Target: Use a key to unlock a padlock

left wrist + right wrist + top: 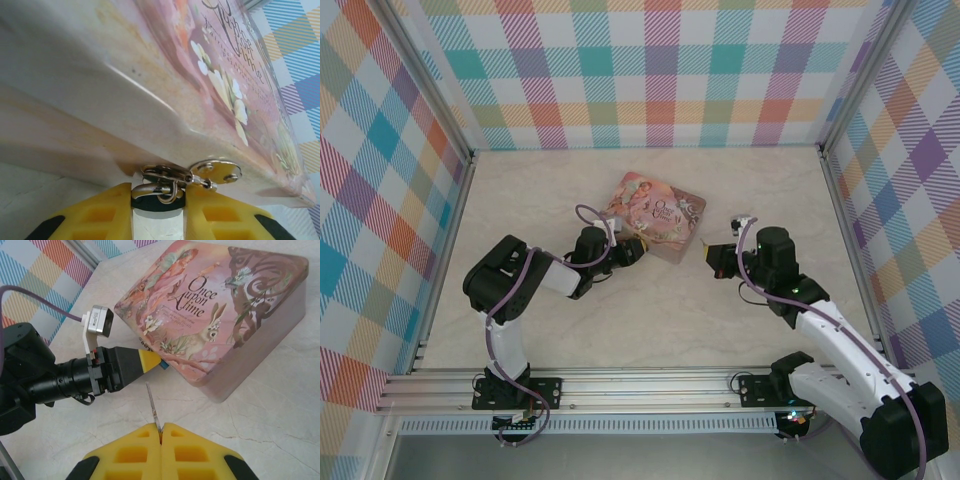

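The padlock (pixel 157 206) hangs from a metal hasp on the front of the pink tin, and its shackle (pixel 150 190) loops through the hasp ring. My left gripper (pixel 157 197) is closing on the padlock's body, one yellow finger on each side. In the right wrist view a blue corner of the padlock (pixel 164 366) peeks out past the left gripper's yellow tip (pixel 150 360). My right gripper (pixel 161 432) is shut on the key (pixel 154 407). The thin blade sticks out forward and points towards the padlock, a short way from it. From above, the left gripper (pixel 630 250) and the right gripper (pixel 712 257) face each other.
The pink illustrated tin (pixel 660 212) lies in the middle of the marble tabletop (pixel 650 320), angled, with its round hasp plate (pixel 216 170) on the front wall. Plaid walls and aluminium rails (pixel 830 180) close in the table on three sides.
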